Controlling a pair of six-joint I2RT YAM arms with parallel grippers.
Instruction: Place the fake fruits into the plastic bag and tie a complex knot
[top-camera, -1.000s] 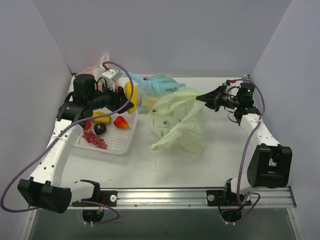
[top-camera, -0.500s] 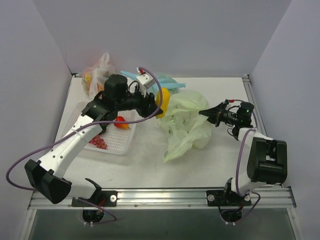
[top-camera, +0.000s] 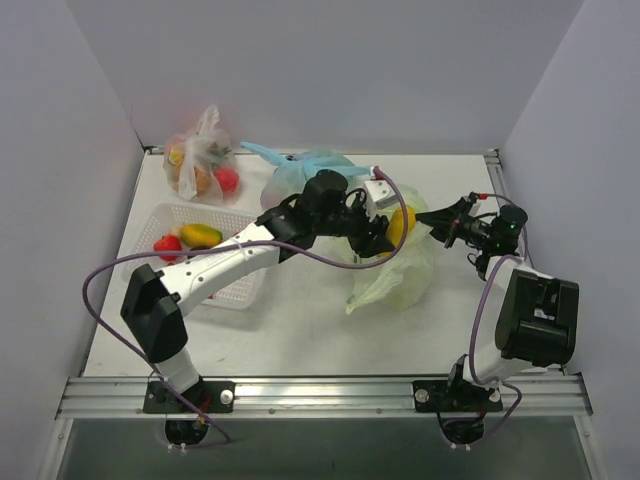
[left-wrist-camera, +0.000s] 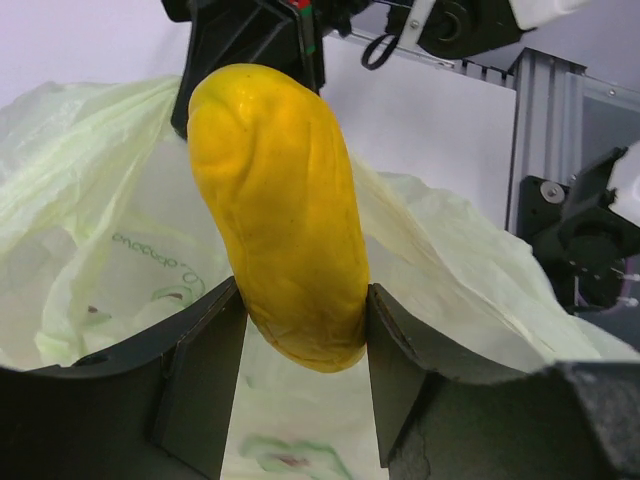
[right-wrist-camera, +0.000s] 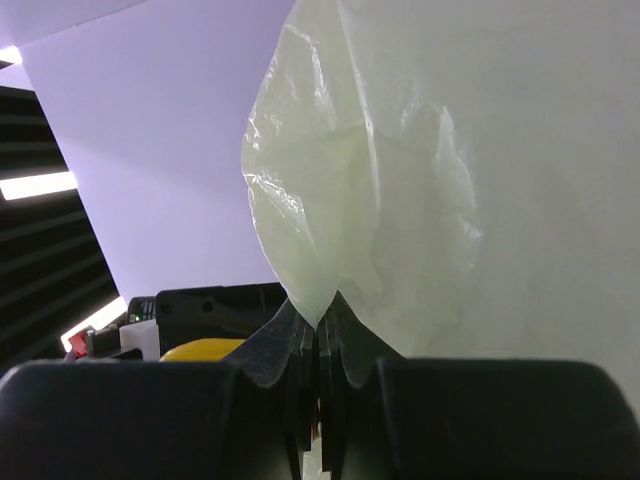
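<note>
My left gripper (top-camera: 392, 232) is shut on the yellow elongated fruit (top-camera: 402, 225) and holds it over the pale green plastic bag (top-camera: 400, 280), right of centre. In the left wrist view the yellow fruit (left-wrist-camera: 282, 215) sits between my black fingers (left-wrist-camera: 205, 385) with the green bag (left-wrist-camera: 80, 230) open below it. My right gripper (top-camera: 440, 220) is shut on the bag's right edge; the right wrist view shows the thin film (right-wrist-camera: 370, 170) pinched between the jaws. A red fruit (top-camera: 167, 244) and a yellow-green one (top-camera: 201, 236) lie in the white basket (top-camera: 240, 290).
A clear bag (top-camera: 200, 165) with orange and red fruit stands at the back left. A light blue knotted bag (top-camera: 300, 165) lies behind my left arm. White walls enclose the table on three sides. A metal rail (top-camera: 320, 390) runs along the near edge.
My left arm has swung right from the basket with the yellow fruit, ending over the green bag. The right gripper has shifted a little right and the bag has been pulled right with it.
</note>
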